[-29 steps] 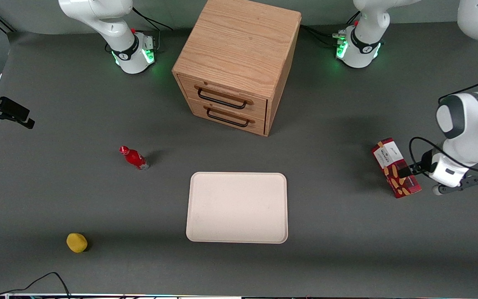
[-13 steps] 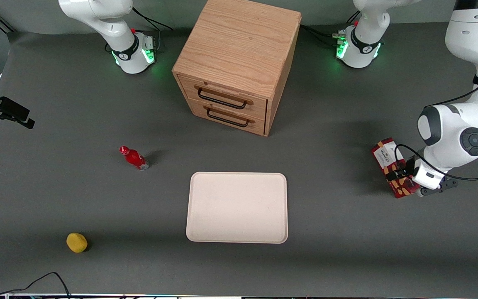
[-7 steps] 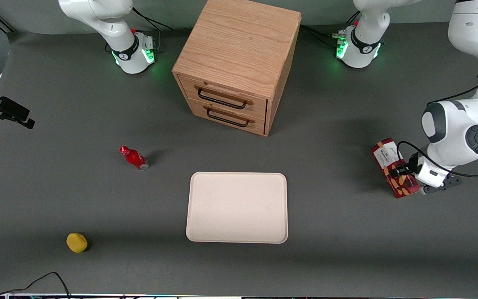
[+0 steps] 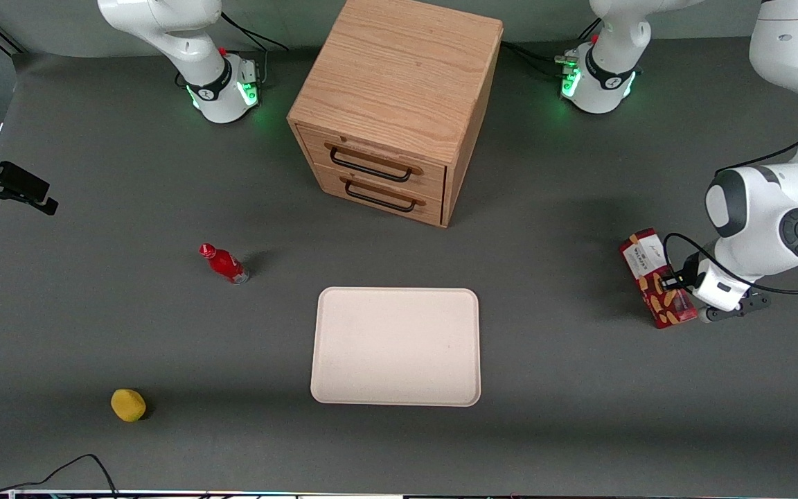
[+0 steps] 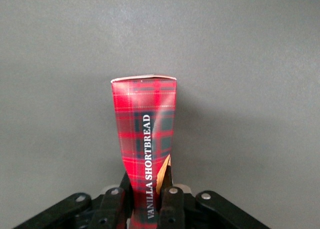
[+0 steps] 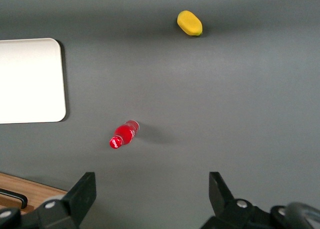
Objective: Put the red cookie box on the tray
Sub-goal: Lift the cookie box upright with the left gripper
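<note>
My gripper [image 5: 147, 196] had its jaws clamped on the red cookie box [image 4: 657, 278] at the worktop's three o'clock; the tray [image 4: 396, 346] awaited delivery.

**Materials and surface finishes**

The red cookie box [image 5: 145, 139] is printed cardboard with a slight sheen, pinched between the matt black fingers [image 5: 170, 201] of the gripper [image 4: 672, 283]. The tray [image 4: 395, 346] is smooth, matt cream plastic. The desk [image 4: 544, 430] is covered in flat, matt grey. The cabinet [image 4: 395, 76] shows grained, unpolished wood with dark metal handles [image 4: 371, 166]. The small bottle [image 4: 224, 263] is glossy red.
</note>
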Available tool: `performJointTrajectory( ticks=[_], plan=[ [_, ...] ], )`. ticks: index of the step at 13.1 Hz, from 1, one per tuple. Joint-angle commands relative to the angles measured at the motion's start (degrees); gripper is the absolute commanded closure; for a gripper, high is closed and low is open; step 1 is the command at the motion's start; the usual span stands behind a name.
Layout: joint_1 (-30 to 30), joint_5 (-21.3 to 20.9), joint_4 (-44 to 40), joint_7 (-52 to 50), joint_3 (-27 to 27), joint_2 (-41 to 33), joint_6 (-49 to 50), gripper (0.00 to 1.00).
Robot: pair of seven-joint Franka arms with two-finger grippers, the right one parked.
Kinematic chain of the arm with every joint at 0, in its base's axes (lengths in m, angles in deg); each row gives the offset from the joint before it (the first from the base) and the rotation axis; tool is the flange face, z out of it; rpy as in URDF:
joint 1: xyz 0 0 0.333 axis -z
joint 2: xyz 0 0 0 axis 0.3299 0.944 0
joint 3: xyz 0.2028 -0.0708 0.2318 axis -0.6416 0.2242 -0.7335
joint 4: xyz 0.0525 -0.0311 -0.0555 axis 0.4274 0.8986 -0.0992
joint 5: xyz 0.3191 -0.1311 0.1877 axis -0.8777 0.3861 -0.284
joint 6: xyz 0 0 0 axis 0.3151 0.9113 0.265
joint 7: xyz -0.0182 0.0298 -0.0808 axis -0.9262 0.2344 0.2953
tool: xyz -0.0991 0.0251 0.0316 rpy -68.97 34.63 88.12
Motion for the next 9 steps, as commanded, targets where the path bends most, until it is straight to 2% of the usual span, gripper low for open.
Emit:
performJointTrajectory(
  ticks=[1, 4, 9],
  plan=[
    [0.17, 0.05, -0.30, 1.06, -0.19, -4.52, 6.20, 1.00],
    [0.52, 0.05, -6.26, 0.97, -0.10, -6.46, 17.70, 1.00],
    [0.70, 0.40, -23.21, 1.06, 0.07, -6.99, 39.86, 1.00]
  ],
)
